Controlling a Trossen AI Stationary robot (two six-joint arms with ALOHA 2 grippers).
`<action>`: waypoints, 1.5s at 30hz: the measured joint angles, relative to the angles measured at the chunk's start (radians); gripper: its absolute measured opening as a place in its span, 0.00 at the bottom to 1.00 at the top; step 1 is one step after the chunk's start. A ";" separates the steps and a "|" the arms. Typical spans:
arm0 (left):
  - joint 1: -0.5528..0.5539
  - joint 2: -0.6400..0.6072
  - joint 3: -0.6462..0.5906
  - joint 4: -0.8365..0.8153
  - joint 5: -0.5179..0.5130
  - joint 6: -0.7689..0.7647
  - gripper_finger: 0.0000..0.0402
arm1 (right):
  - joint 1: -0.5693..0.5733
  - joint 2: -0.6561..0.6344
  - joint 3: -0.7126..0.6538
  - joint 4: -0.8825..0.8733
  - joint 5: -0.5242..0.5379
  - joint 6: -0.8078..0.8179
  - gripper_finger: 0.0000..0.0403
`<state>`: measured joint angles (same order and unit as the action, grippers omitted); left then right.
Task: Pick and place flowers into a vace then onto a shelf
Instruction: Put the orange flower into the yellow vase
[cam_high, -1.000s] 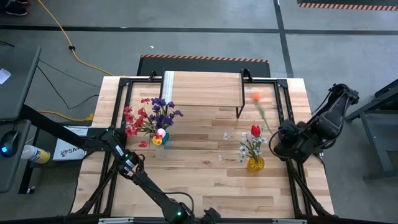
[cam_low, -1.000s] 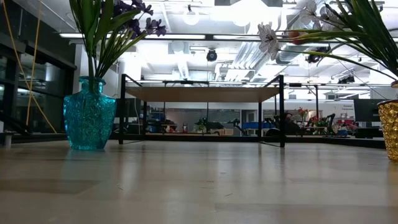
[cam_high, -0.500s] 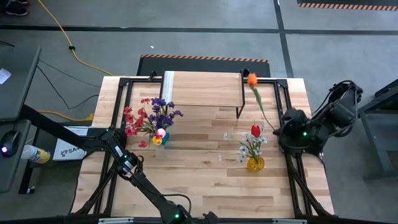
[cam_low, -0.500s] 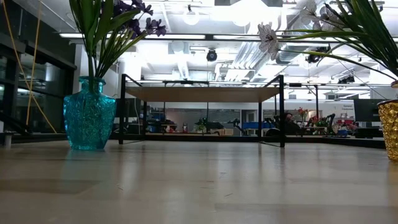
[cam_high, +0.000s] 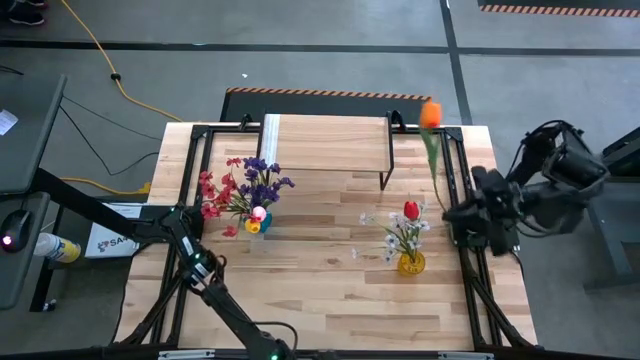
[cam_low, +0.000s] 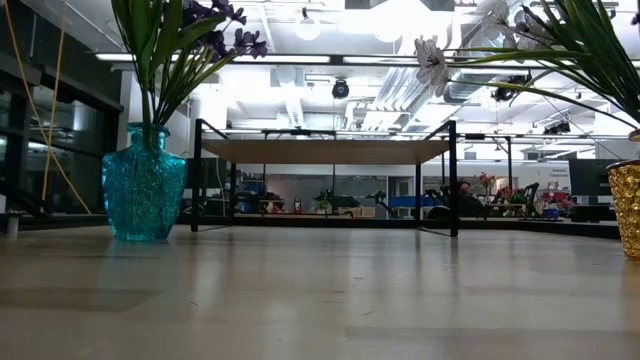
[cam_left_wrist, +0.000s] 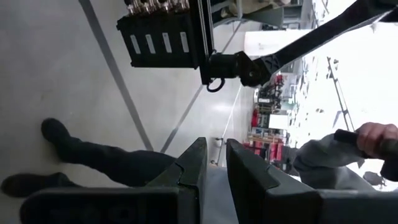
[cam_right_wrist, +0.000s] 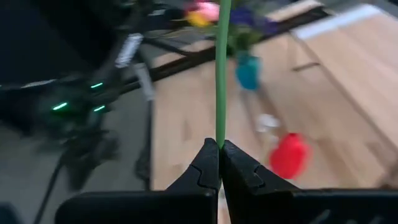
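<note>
My right gripper (cam_high: 449, 208) hangs over the table's right edge, shut on an orange-bloomed flower (cam_high: 430, 114). Beside it, a yellow vase (cam_high: 410, 263) stands on its base on the table and holds a red tulip (cam_high: 411, 210) and small white flowers. A blue vase (cam_high: 257, 223) on the table's left side holds purple, red and pink flowers (cam_high: 240, 185). The shelf (cam_high: 325, 143), with its white strip (cam_high: 270, 130), stands on black legs at the far edge. My left gripper (cam_left_wrist: 216, 146) waits beyond the middle of the table's near edge, open by a narrow gap. My right gripper pinches the orange flower's green stem (cam_right_wrist: 220, 127), at its lower part, between the free ends of the two fingers (cam_right_wrist: 208, 158). It comes level from the table's right side. The flower is lifted clear, and its bloom (cam_high: 430, 114) points up and toward the far edge.
Black frame rails (cam_high: 455, 165) run along the table's sides and far edge, close to my right gripper. Bare planks (cam_high: 320, 270) lie between the two vases. In the left wrist view, a person's legs (cam_left_wrist: 93, 158) and hand (cam_left_wrist: 373, 134) show beyond the table.
My right gripper has risen over the table's right edge, still shut on the stem. The orange flower has swung with it: its bloom has moved toward the far edge and then rightward, past the shelf's right end.
</note>
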<state>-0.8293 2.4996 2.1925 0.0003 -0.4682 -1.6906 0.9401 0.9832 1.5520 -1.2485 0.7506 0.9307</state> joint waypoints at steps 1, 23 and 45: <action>-0.005 0.000 0.000 -0.002 -0.014 -0.003 0.24 | 0.032 0.004 0.000 0.022 0.004 -0.017 0.00; -0.016 0.000 0.000 -0.002 -0.040 -0.020 0.24 | 0.834 0.229 -0.002 0.193 0.646 -0.152 0.00; -0.019 0.000 0.000 0.000 0.012 0.008 0.24 | 0.823 -0.018 -0.631 0.697 0.828 -0.332 0.00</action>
<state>-0.8479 2.4996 2.1925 -0.0001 -0.4561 -1.6829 1.7630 0.9654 0.9206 -0.5520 1.5784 0.5989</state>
